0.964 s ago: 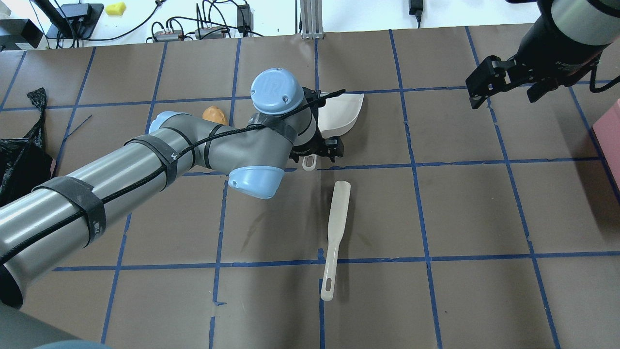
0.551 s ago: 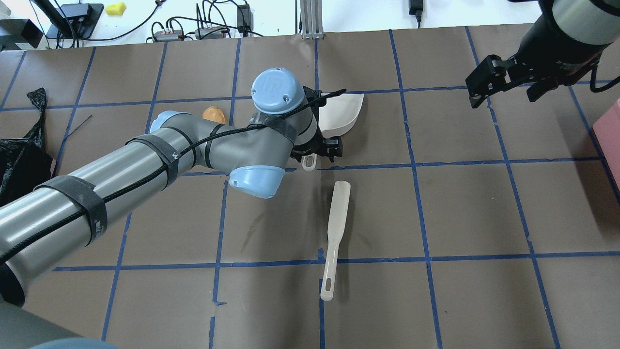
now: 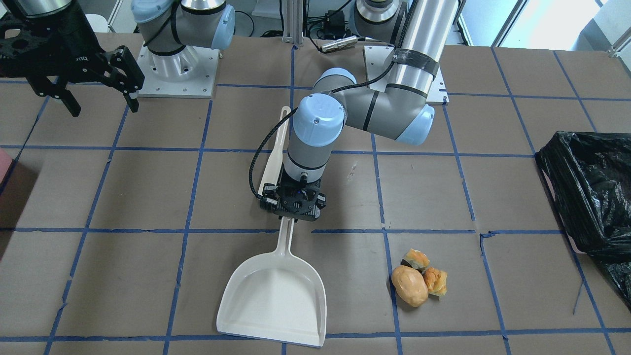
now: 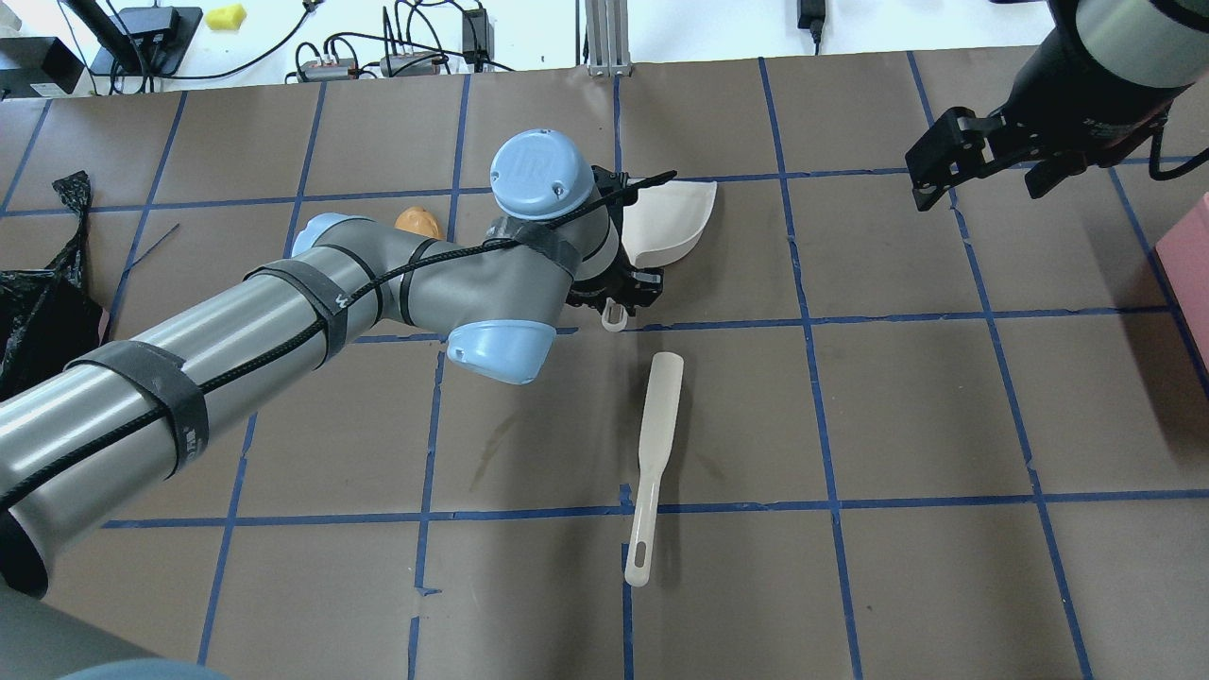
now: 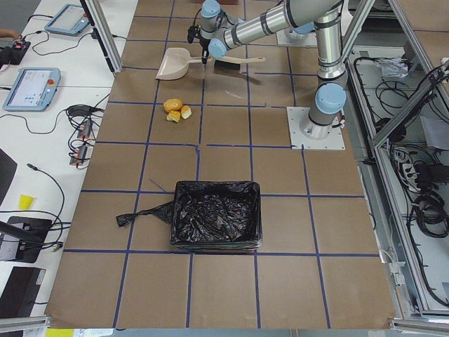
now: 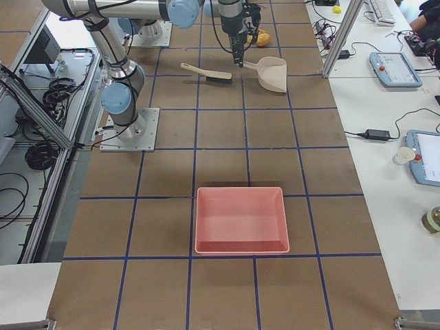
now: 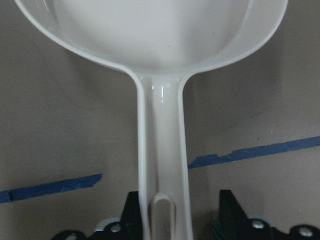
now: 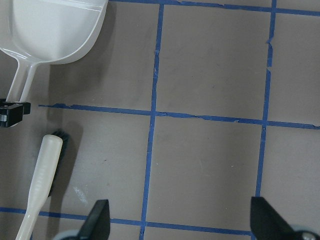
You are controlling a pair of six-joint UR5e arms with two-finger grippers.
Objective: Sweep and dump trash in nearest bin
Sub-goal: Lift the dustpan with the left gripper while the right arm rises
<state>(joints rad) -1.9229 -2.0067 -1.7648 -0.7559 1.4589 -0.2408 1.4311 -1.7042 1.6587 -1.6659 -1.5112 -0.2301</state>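
Observation:
My left gripper is closing on the handle of a cream dustpan that lies on the table; the handle runs between the jaws in the left wrist view. The trash sits to the dustpan's side, apart from it: a tan potato-like lump with two crusty bread chunks against it. In the overhead view the left arm hides most of the lump. The black-bagged bin stands at the table's left end. My right gripper is open and empty, raised far to the right.
A cream hand brush lies loose on the table, nearer the robot than the dustpan. A pink tray sits at the table's right end. Blue tape lines grid the brown table.
The dustpan has shifted slightly to the right and turned a little in my left gripper's jaws. Both arms have barely moved.

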